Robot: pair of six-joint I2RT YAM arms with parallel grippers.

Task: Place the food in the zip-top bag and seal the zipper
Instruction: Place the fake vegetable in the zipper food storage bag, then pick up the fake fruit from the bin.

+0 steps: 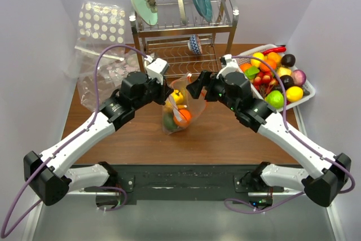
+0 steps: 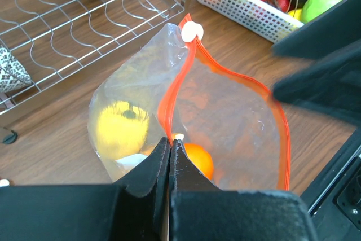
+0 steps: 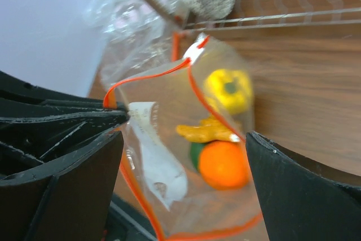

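The left gripper [image 2: 170, 146] has its black fingers pressed together on the thin orange-red zipper [image 2: 179, 80] of the clear crinkly zip-top bag [image 2: 237, 122]. The bag sits upright, mouth open, on the brown wooden table [image 1: 225, 134]. The right gripper [image 3: 185, 136] has its fingers spread wide, flanking the bag. Inside lie a glossy yellow toy pepper [image 3: 228, 88] and a round orange fruit [image 3: 224, 165]. A wire dish rack [image 1: 169, 55] stands behind, and a white lattice basket [image 2: 242, 9] of fruit sits near the right.

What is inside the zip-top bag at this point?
The bag holds a yellow pepper, an orange, a yellow-orange piece and something dark green, mostly hidden behind the orange. Anything beneath them is covered.
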